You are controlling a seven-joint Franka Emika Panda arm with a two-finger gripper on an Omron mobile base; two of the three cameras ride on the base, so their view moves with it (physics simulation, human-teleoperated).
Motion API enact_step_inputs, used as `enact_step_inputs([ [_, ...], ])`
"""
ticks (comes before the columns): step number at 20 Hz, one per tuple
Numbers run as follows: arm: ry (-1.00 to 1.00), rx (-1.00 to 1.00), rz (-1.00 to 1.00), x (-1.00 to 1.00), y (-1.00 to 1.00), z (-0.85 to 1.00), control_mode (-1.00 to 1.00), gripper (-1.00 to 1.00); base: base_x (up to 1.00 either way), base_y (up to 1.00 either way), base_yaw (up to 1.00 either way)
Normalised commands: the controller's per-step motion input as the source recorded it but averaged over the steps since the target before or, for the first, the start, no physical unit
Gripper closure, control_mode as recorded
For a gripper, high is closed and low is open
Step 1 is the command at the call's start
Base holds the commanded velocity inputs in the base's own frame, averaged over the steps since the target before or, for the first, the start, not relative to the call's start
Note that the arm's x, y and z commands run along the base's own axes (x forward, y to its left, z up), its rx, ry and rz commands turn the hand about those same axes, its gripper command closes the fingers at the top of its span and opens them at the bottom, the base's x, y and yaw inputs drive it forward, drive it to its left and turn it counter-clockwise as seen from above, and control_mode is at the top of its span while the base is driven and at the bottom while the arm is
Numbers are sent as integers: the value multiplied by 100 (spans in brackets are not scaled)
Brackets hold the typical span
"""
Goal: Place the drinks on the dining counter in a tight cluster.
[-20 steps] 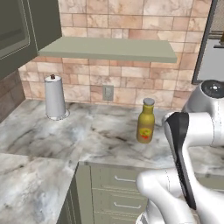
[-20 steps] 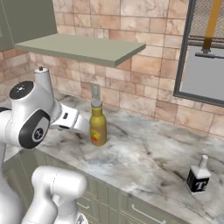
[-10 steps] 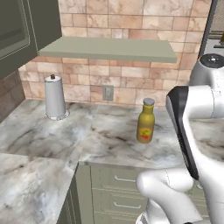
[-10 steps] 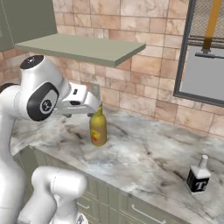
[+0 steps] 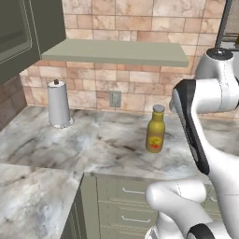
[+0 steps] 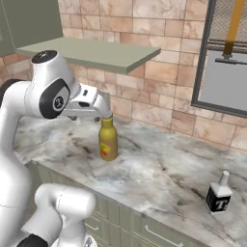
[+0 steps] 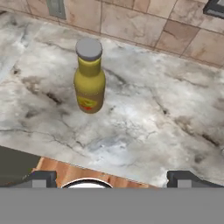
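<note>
A tall amber-yellow bottle with a grey cap stands upright on the marble counter with green drawers. My gripper hovers higher than its cap, short of the bottle and to its front right, jaws wide open with nothing between them. In the hand view the bottle sits ahead and to the left of the fingertips. A small white narrow-necked container with a dark label stands far to the right near the counter's front edge. The dining counter is out of view.
A paper towel roll stands at the back left of the counter. A green shelf juts from the brick wall above the bottle. A wall outlet sits behind it. A framed window is at the right.
The arm has swung upward and the hand has risen above the height of the amber bottle's cap, still off to its front right. The jaws stayed open. The bottles have not moved.
</note>
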Motion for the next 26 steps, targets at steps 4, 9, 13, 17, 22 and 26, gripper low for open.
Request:
enact_step_inputs([
  [4, -14, 30, 0, 10, 39, -42, -100, -100, 0, 0, 0],
  [9, 12, 5, -3, 84, 39, -24, -100, -100, 0, 0, 0],
  [13, 19, -4, -11, 94, 1, 0, -100, -100, 0, 0, 0],
  [17, 10, 0, 0, 40, -46, 0, -100, -100, 0, 0, 0],
  [22, 7, 0, 0, 40, -33, -14, -100, -100, 0, 0, 0],
  [26, 5, 0, 0, 38, -1, -10, -100, -100, 0, 0, 0],
])
